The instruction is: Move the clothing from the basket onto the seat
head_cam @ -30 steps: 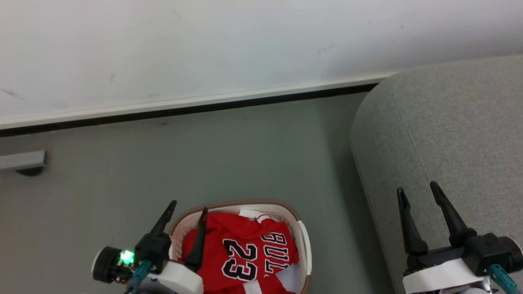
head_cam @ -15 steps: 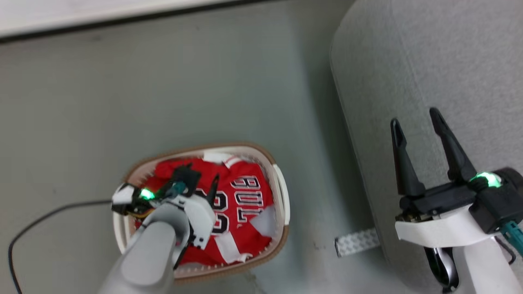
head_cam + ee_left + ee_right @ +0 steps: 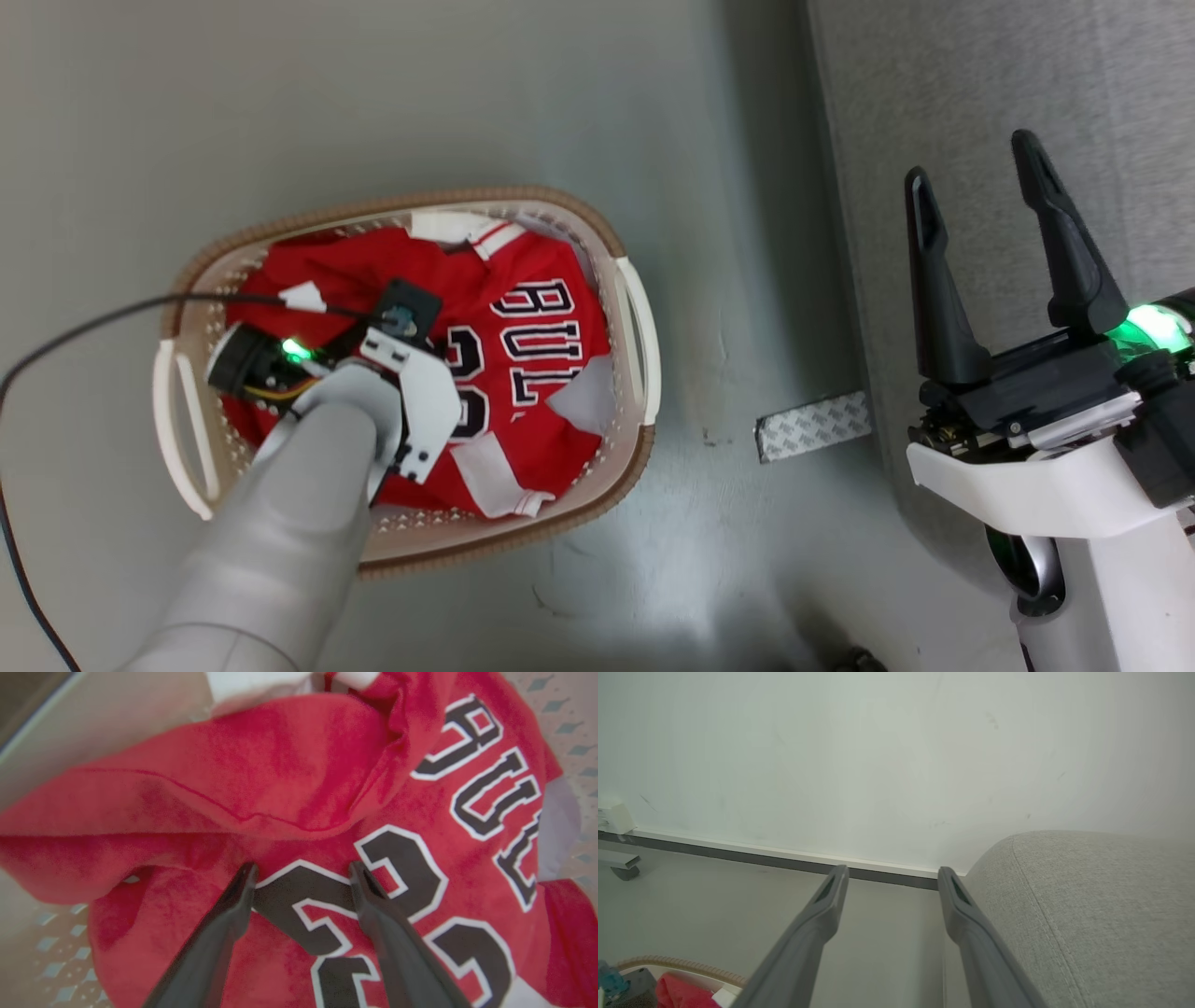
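The bright red "23" jersey fabric is being contained by the oval cream-white perforated plastic basket; inside the basket the left gripper is being held spread at the number, pinching nothing. Right of the basket, the right gripper is being held spread, empty, by the grey woven sofa

The grey floor is taken up by the basket and, beside it, the sofa. A patterned strip is laid flat between them.

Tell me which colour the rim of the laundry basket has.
Brown, with a ribbed texture. The basket rim shows best in the head view.
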